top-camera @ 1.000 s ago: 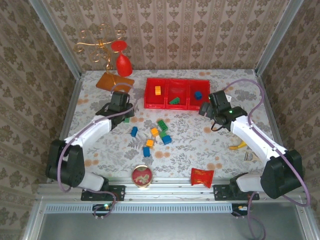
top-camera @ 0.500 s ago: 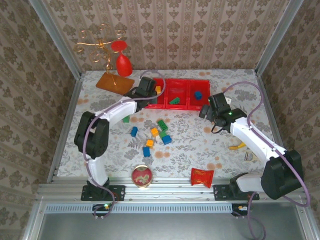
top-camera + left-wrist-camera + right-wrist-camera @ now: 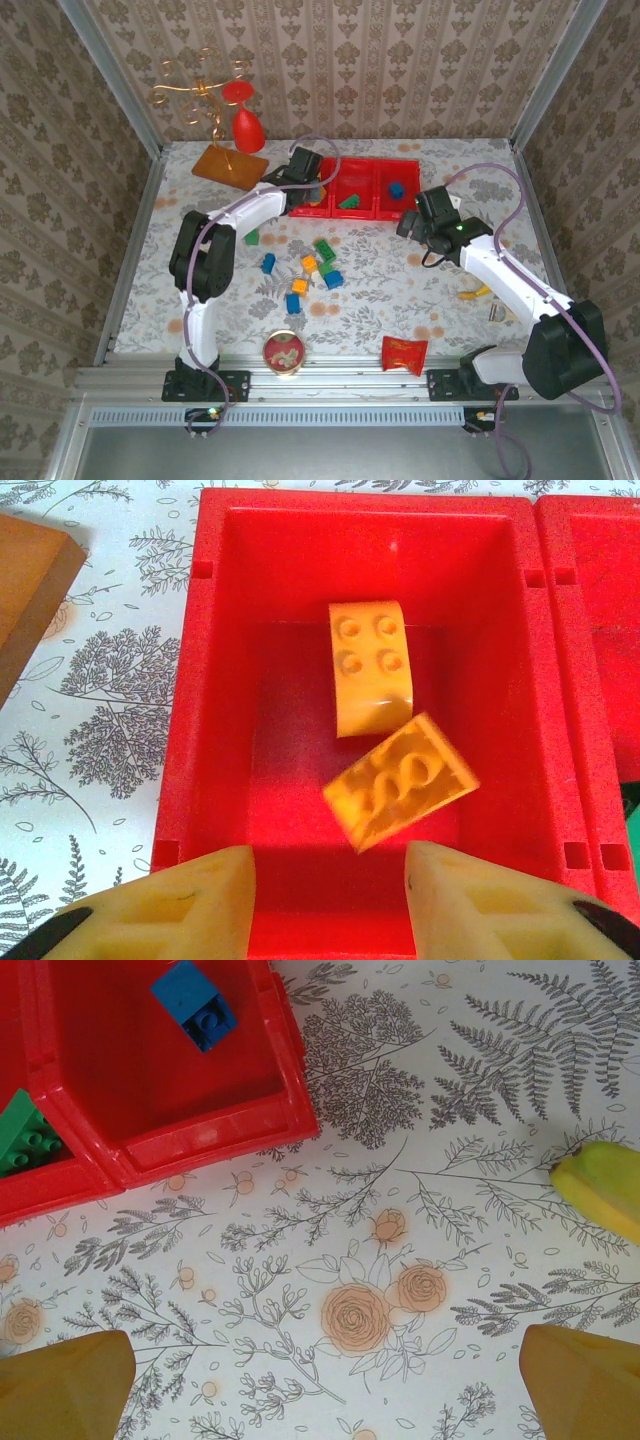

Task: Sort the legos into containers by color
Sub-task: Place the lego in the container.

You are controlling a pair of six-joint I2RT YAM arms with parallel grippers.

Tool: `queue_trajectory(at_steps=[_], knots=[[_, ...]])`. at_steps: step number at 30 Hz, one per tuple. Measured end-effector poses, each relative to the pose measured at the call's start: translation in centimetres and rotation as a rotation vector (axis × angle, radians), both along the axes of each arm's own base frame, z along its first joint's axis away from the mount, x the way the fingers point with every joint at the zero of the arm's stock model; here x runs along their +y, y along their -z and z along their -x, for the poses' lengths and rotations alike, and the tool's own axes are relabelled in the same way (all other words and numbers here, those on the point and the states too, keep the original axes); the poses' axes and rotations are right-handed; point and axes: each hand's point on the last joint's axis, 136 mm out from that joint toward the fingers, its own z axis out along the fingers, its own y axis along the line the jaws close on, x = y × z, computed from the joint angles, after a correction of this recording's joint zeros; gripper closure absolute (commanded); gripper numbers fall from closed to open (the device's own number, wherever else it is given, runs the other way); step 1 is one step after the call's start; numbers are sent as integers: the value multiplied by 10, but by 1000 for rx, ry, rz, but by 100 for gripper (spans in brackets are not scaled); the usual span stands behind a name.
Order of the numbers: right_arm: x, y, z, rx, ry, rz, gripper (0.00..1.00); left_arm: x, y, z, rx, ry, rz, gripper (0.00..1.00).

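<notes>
L tool (image 3: 330,870) parted over bin (image 3: 188,710) near rim, 2 orange legos (image 3: 370,675) inside

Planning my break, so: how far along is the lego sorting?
Done: two orange blocks in the left bin, a green block in the middle bin, a blue block in the right bin. In hand: nothing; left pincer open over the left bin, right pincer open too. Left: about eight loose blocks on the table.

Two orange legos (image 3: 370,665) lie in the leftmost of three joined red containers (image 3: 352,213); green sits mid-bin, blue rightmost, others scattered across the desk (image 3: 400,290).
</notes>
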Motion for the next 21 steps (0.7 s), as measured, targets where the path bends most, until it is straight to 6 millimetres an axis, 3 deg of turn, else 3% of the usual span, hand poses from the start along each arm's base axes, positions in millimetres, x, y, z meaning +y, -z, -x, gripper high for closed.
queue_trajectory(at_steps=[7,12,16,19,21], knots=[[7,0,2,0,-23,0,0,1,-1,1,-2,-1,0,45],[20,0,4,0,-62,6,0,13,-11,19,-7,-5,6,35],[35,0,5,-1,-107,25,0,28,-33,37,-45,-27,29,19],[47,-1,4,-4,-139,41,0,40,-48,50,-80,-49,43,1],[56,-2,3,-6,-167,50,0,51,-53,60,-99,-71,53,0]])
